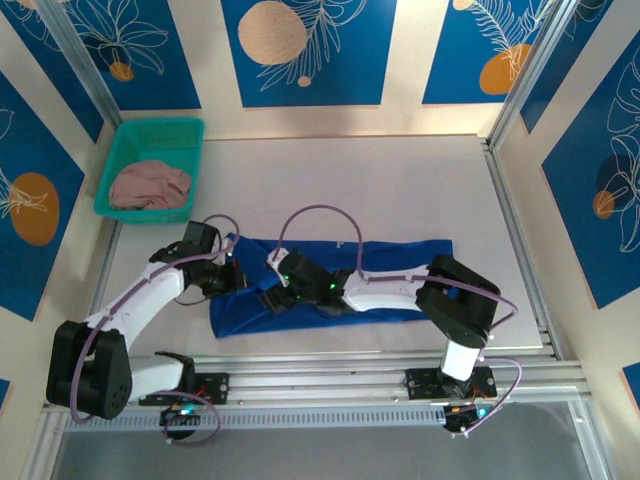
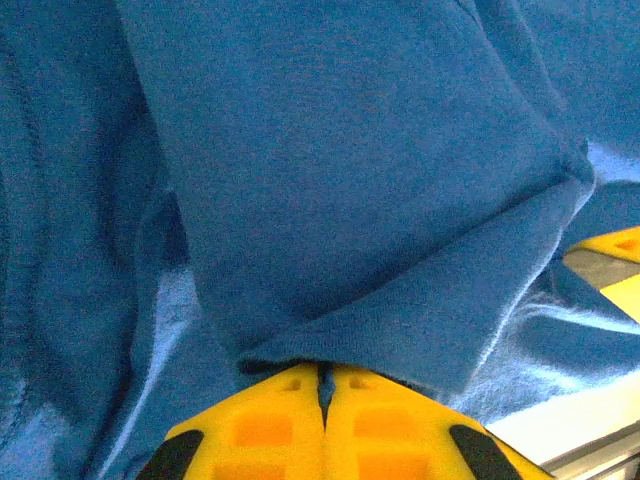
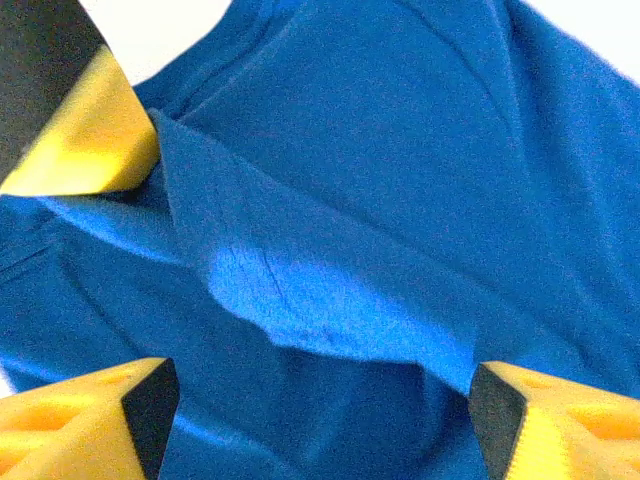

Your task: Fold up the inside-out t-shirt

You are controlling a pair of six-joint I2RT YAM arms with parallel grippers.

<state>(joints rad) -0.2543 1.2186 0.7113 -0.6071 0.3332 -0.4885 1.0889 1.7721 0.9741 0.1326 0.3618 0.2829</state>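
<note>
The inside-out t-shirt (image 1: pixel 400 255) is royal blue and lies as a long flat band across the near half of the table. My left gripper (image 1: pixel 235 272) is at its left end. In the left wrist view its yellow fingers (image 2: pixel 260 430) are pressed together, and the left gripper (image 2: pixel 325 378) is shut on a folded edge of the t-shirt (image 2: pixel 350 200). My right gripper (image 1: pixel 272 295) hovers close beside it over the cloth. The right gripper (image 3: pixel 320 405) stands wide open, a loose fold of the t-shirt (image 3: pixel 330 300) between the spread fingertips. The left gripper's finger (image 3: pixel 90 135) shows at the upper left.
A green basket (image 1: pixel 150 128) at the back left holds a dusty-pink garment (image 1: pixel 150 185). The white table (image 1: pixel 400 180) stretches bare behind the shirt. Metal rails (image 1: pixel 330 378) run along the near edge by the arm bases. The right arm lies across the shirt's middle.
</note>
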